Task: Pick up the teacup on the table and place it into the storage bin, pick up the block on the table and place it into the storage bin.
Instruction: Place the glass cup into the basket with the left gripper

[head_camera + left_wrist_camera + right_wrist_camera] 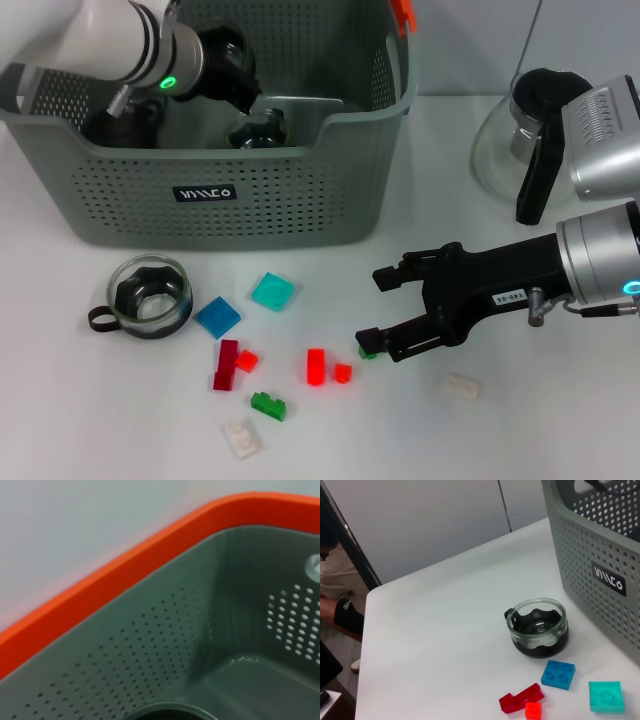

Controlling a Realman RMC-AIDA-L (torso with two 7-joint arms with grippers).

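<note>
The storage bin (330, 190), grey-green with perforated walls, stands at the back left; its wall also shows in the right wrist view (592, 540) and its orange rim in the left wrist view (115, 575). My left arm reaches down into it, and its gripper is hidden among dark shapes inside. A glass teacup (150, 297) (538, 627) with a dark base stands on the table in front of the bin. Several blocks lie nearby, among them blue (217, 317) (558, 673), teal (272, 291) (605, 696) and red (316, 366). My right gripper (373, 309) is open low over the table, its near finger beside a small green block (369, 351).
A glass teapot (500, 140) with a black handle stands at the back right, behind my right arm. More blocks lie towards the front: dark red (226, 364), green (268, 405) and two white ones (241, 437) (461, 387). The table's far edge (367, 595) shows in the right wrist view.
</note>
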